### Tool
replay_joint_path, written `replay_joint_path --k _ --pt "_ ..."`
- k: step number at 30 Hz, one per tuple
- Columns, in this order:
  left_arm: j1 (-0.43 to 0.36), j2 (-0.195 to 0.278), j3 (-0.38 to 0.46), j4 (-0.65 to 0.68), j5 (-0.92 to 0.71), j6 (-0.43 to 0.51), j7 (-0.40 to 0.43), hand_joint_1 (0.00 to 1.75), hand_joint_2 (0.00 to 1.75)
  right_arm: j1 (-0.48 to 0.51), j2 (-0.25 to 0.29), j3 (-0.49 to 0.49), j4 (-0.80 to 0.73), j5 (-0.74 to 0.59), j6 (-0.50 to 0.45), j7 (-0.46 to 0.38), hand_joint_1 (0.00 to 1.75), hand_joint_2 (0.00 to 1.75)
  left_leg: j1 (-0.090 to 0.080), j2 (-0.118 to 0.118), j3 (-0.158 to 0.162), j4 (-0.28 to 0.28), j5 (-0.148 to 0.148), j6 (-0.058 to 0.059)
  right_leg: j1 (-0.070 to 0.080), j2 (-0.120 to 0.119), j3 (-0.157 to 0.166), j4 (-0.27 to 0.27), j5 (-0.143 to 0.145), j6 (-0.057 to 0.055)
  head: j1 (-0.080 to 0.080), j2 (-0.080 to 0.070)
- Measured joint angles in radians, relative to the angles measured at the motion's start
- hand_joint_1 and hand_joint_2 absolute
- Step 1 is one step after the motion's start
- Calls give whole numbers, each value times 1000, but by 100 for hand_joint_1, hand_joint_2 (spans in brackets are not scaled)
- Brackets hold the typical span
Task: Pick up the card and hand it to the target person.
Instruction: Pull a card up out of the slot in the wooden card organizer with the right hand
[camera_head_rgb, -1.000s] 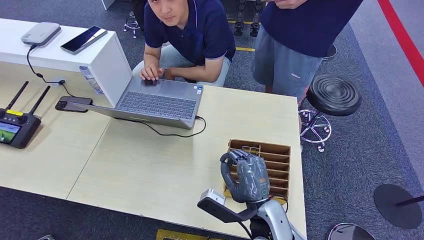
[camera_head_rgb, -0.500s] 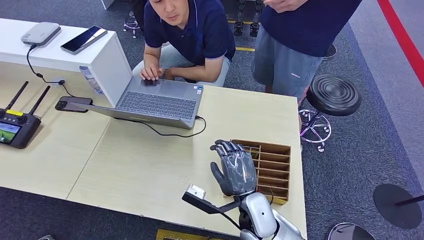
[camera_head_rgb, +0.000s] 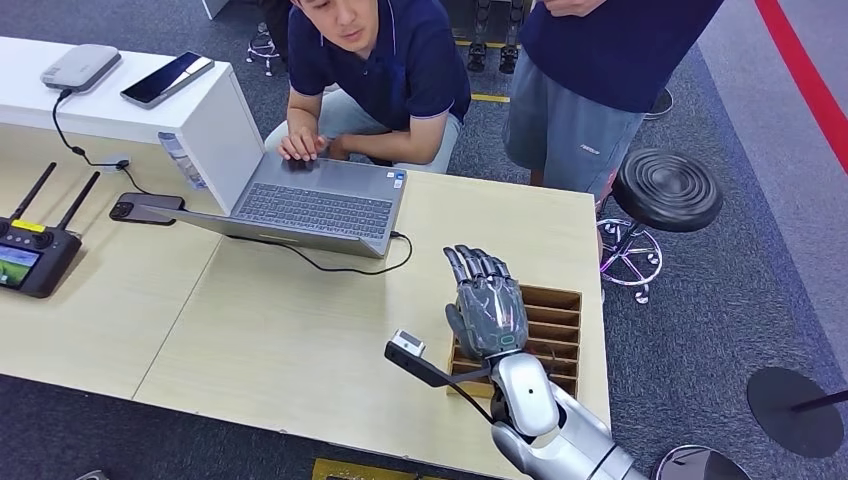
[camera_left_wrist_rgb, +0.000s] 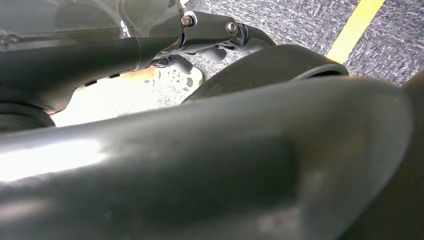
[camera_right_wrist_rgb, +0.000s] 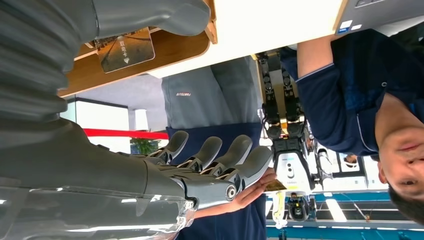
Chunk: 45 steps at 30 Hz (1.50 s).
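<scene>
Right hand (camera_head_rgb: 488, 312) risen, fingers (camera_head_rgb: 478, 266) now extended above slotted box (camera_head_rgb: 556, 330).

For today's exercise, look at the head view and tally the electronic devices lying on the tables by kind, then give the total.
Open grey laptop: 1
Smartphones, one black by the cable and one on the white raised block: 2
Black remote controller with two antennas: 1
Flat grey box with a cable: 1
Total: 5

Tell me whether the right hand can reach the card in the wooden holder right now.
Probably yes. The right hand is open directly above the wooden holder, and the card sits in the holder close by the thumb, with nothing covering it.
</scene>
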Motion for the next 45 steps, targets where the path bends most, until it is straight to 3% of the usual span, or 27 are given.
replay_joint_path --k 7,15,19,23,34,45 --pt "-3 -4 -3 1 3 -2 -4 0 0 -25 -49 -56 46 -56 1 40 74 175 0 -1 -1 1 -1 0 0 -1 -1 2 -1 1 0 0" --pt "2 -2 0 2 13 1 -6 0 0 0 -91 -90 -4 -97 -22 57 96 175 0 0 0 0 0 0 0 0 0 1 0 0 0 0" --pt "3 -3 5 1 22 12 -11 0 0 17 -119 -110 -66 -107 -35 68 140 175 0 0 0 0 0 0 0 0 0 0 0 0 0 0" --pt "4 0 10 1 31 8 -5 0 0 46 -143 -132 -150 -128 -51 62 157 175 0 -1 0 0 0 0 0 -1 0 1 0 0 0 0" --pt "5 1 18 2 45 15 -22 0 0 74 -114 -160 -237 -512 -84 -131 131 175 0 -1 0 0 0 0 0 -1 0 1 0 0 0 0" --pt "5 3 20 4 52 11 -17 0 0 65 -117 -155 -252 -562 -87 -157 129 175 0 -1 -1 1 0 0 0 -1 0 1 0 0 0 0"
